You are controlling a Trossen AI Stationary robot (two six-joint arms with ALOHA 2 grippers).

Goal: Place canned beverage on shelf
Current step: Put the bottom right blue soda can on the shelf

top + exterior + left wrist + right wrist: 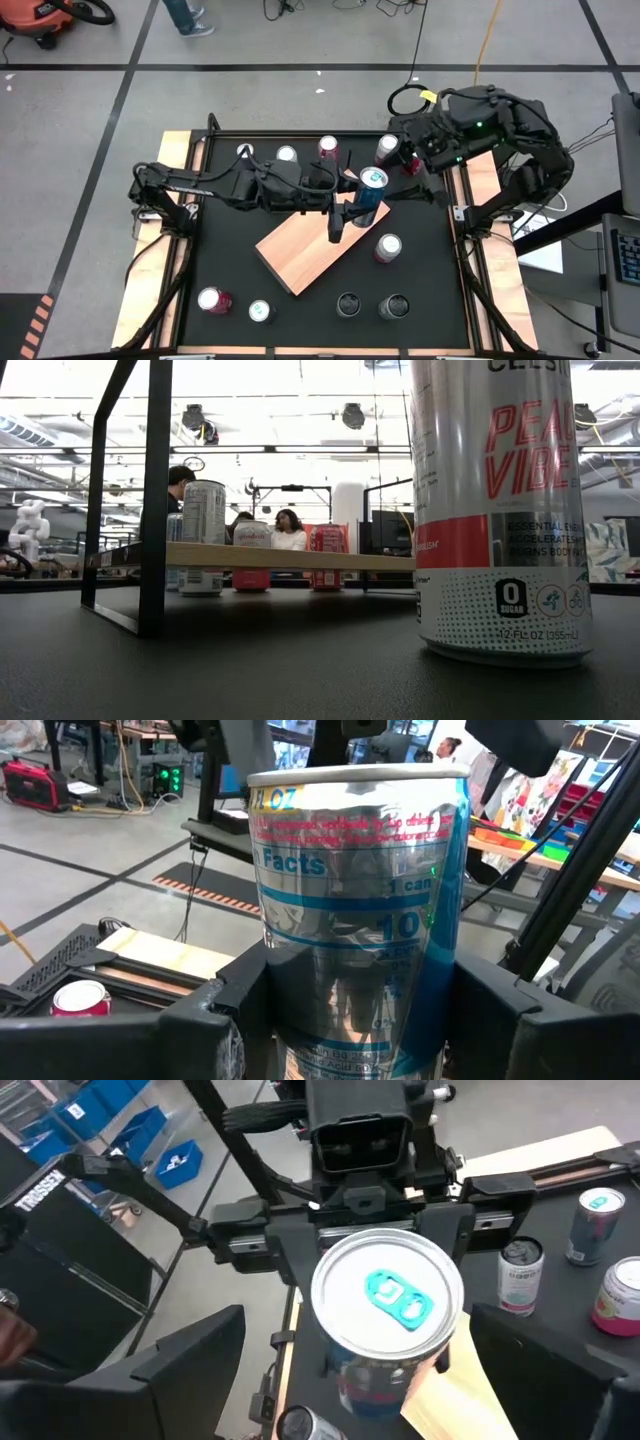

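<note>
Can in play: blue and silver can with a teal pull tab, upright, held up over the far right end of the shelf.
Left gripper: fingers clamped on both sides of that can's lower body. The left wrist view has the can in the middle, with a dark finger on each side.
Right gripper: fingers spread wide with the can's lid showing between them, parked above and just behind the held can, looking down on its lid from the table's back right.
Shelf: light wooden board lying at a slant mid-table. From above, its top looks bare, no cans standing on it.
Other cans, back: white-top can and pink-top can along the far edge, silver can standing upright beside the right arm.
Other cans, front: pink-top can, green-tab can and two dark-top cans near the front edge.
Right of shelf: silver-top can just beside the board.
Low view: big white and red can right up close, people seated way back in the room.
</note>
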